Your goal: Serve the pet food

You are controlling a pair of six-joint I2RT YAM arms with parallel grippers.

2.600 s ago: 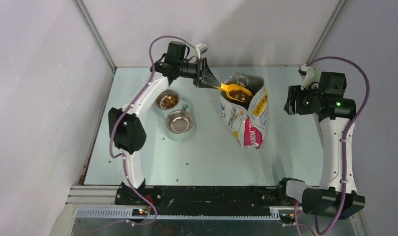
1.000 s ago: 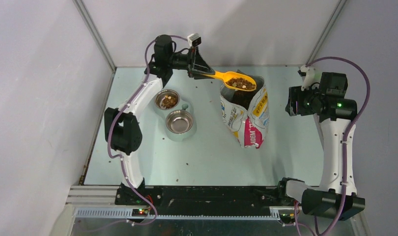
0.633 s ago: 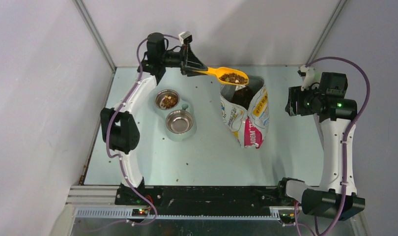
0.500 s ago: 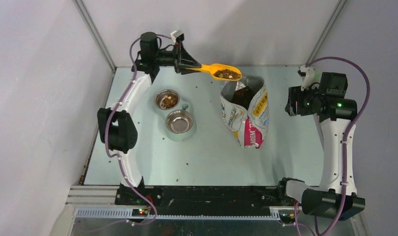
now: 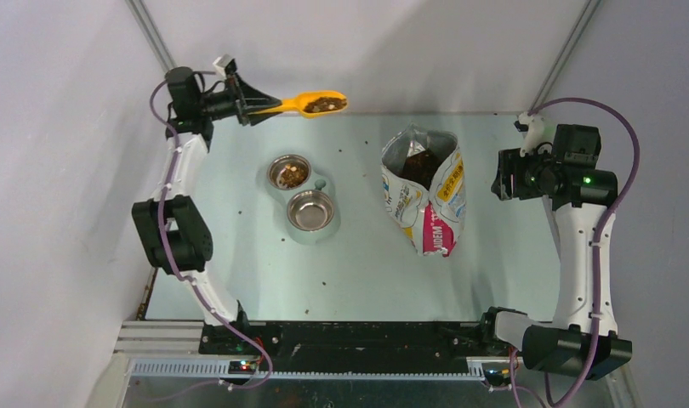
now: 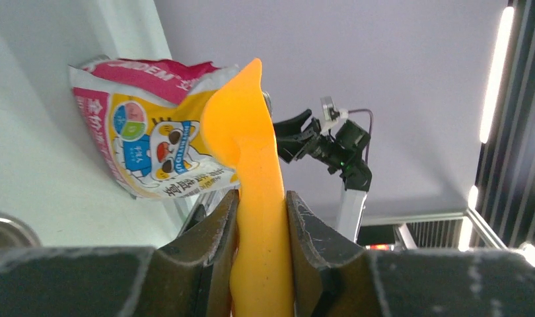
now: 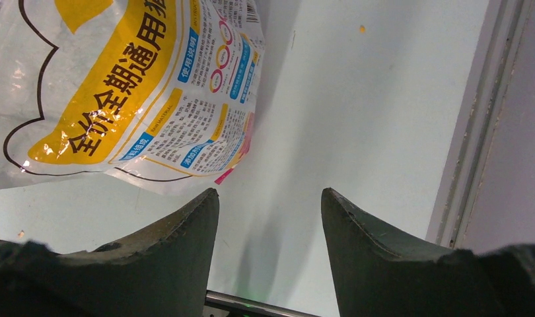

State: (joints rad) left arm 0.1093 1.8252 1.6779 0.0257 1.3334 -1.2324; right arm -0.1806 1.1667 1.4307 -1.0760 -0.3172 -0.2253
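My left gripper (image 5: 254,108) is shut on the handle of the orange scoop (image 5: 311,104), held high at the back left. The scoop bowl holds dark-brown pet food (image 5: 326,104). In the left wrist view the scoop (image 6: 251,172) is clamped between my fingers (image 6: 215,224) and its load is hidden. The double steel bowl stand sits below: the far bowl (image 5: 289,172) holds kibble, the near bowl (image 5: 311,210) looks bare. The printed foil bag (image 5: 426,191) stands open with kibble inside. My right gripper (image 7: 268,198) is open and empty, right of the bag (image 7: 119,86).
A metal frame rail (image 7: 479,132) runs along the table's right edge. Grey walls close in the back and left sides. A few stray kibble crumbs (image 5: 326,281) lie on the pale table.
My left arm has lifted the filled scoop out of the bag and swung it left and back, to behind the bowls. The right arm has not moved.
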